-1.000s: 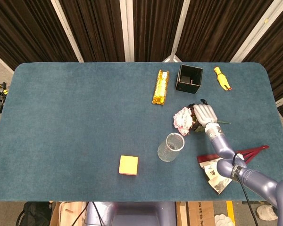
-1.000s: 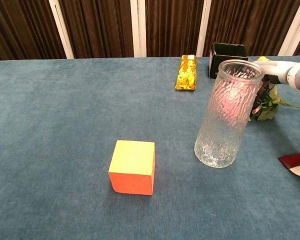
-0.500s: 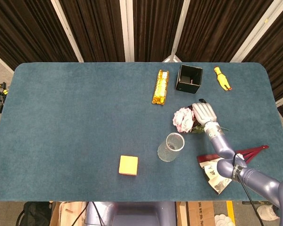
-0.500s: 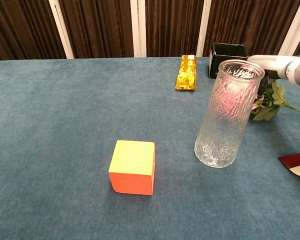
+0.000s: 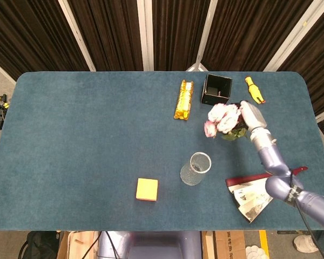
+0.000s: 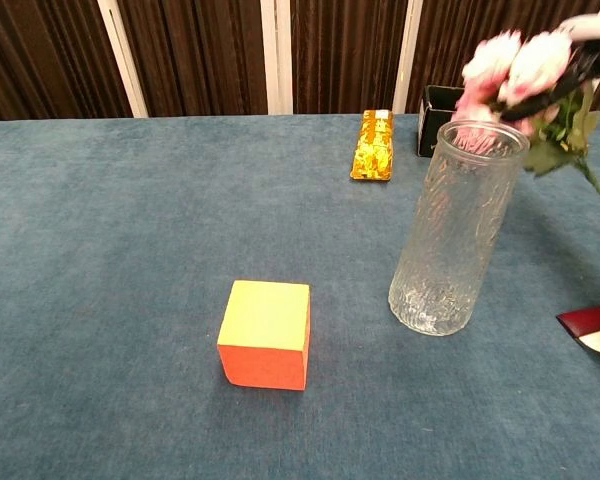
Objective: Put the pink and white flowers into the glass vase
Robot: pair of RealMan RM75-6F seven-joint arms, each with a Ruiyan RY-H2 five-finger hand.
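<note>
My right hand [image 5: 250,116] holds the pink and white flowers [image 5: 220,118] up off the table, right of centre in the head view. In the chest view the blooms [image 6: 512,70] hang above and behind the rim of the glass vase [image 6: 450,228], with green leaves and stem [image 6: 580,140] trailing to the right; only the edge of the right hand [image 6: 592,30] shows at the top right corner. The glass vase [image 5: 195,169] stands upright and empty, nearer me and to the left of the flowers. My left hand is not visible in either view.
A yellow and orange cube [image 5: 147,190] sits front left of the vase. A gold packet [image 5: 183,99], a black box [image 5: 216,90] and a yellow toy [image 5: 254,89] lie at the back. A dark red object and papers [image 5: 255,195] lie by the right front edge.
My right hand has lifted the flowers from the table and carried them up and toward the back; the blooms now hang in the air above vase height.
</note>
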